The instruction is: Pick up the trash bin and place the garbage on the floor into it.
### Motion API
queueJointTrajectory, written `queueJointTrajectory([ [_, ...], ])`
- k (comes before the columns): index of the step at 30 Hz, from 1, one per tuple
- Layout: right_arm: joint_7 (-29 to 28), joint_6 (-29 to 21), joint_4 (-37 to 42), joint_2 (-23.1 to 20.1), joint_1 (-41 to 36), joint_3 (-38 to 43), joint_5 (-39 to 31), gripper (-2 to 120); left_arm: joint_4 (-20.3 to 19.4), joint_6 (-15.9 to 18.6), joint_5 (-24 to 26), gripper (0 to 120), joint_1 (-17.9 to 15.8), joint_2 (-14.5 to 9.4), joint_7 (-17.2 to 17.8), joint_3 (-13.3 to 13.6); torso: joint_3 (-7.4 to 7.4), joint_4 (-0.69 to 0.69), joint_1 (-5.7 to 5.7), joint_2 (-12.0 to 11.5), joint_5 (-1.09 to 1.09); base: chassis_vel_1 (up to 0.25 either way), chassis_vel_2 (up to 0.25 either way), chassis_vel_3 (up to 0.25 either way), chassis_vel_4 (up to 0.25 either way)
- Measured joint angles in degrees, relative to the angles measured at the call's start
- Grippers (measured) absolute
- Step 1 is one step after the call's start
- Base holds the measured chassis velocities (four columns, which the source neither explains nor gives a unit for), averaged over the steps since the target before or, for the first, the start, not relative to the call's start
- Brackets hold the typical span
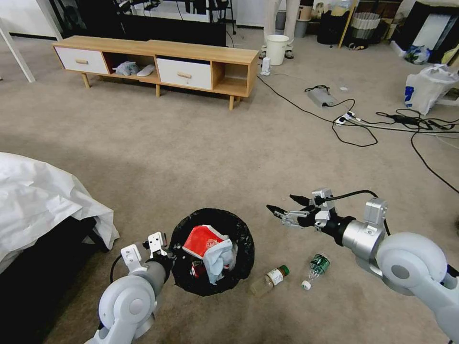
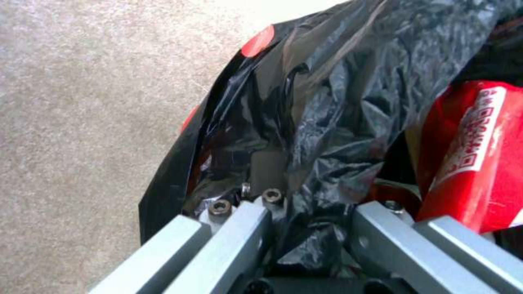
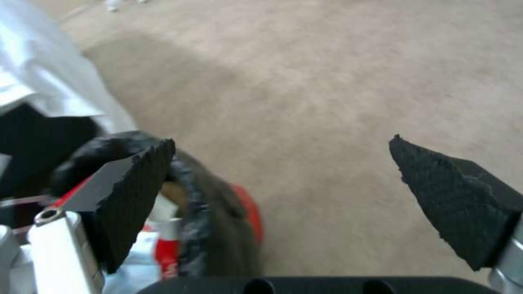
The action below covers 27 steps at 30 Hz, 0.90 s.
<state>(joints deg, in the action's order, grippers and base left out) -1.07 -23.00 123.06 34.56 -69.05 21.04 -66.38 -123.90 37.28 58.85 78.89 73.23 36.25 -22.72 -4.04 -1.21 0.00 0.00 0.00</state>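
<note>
The trash bin [image 1: 241, 239], lined with a crinkled black bag, sits low in front of me on the carpet floor [image 1: 191, 157]. It holds a red wrapper [image 1: 204, 240], white tissue [image 1: 221, 258] and a red can [image 1: 195, 270]. My left gripper [image 1: 168, 254] is shut on the bin's near-left rim; in the left wrist view its fingers [image 2: 248, 228] straddle the bag [image 2: 327, 102]. My right gripper [image 1: 283, 206] hovers open and empty to the right of the bin, with its pads [image 3: 136, 196] wide apart. Two bottles [image 1: 269, 279] [image 1: 316, 266] lie on the carpet below it.
A low wooden cabinet [image 1: 158, 62] stands at the back, with a white bucket [image 1: 276, 48] to its right. Black cables and a power strip [image 1: 349, 117] sprawl at the right, near a white plastic bag [image 1: 425, 86]. White sheeting [image 1: 38, 200] covers dark furniture on my left.
</note>
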Motion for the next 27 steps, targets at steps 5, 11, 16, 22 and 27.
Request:
queueJointTrajectory([
  [5,-3.19,-0.15,-2.17,1.66,0.0,-1.03,-0.35,100,0.23,-0.05,0.09,0,-0.25,-0.09,0.02,-0.14,0.0,-0.01,0.0,0.0,0.0,0.0,0.0,0.0,0.0],
  [11,-7.76,-0.27,-4.4,4.32,-0.08,-3.5,-1.66,100,-0.5,-0.09,0.31,0,0.03,-0.41,0.03,-0.72,0.0,0.0,0.0,0.0,0.0,0.0,0.0,0.0,0.0],
  [16,-11.52,-0.28,-5.83,6.28,-0.17,-5.23,-3.1,100,-1.11,-0.12,0.55,0,-0.11,-0.79,0.02,-0.93,0.0,-0.01,0.0,0.0,0.0,0.0,0.0,0.0,0.0],
  [22,-16.41,-0.31,-7.54,8.54,0.5,-7.07,-5.37,100,-1.92,-0.13,0.73,0,-0.21,-1.09,0.01,-0.93,0.0,0.0,0.0,0.0,0.0,0.0,0.0,0.0,0.0],
  [27,-21.07,-1.12,-9.67,10.91,1.54,-9.45,-7.65,100,-2.13,-0.14,0.66,0,-0.13,-0.86,-0.26,-0.98,0.0,0.0,0.0,0.0,0.0,0.0,0.0,0.0,0.0],
])
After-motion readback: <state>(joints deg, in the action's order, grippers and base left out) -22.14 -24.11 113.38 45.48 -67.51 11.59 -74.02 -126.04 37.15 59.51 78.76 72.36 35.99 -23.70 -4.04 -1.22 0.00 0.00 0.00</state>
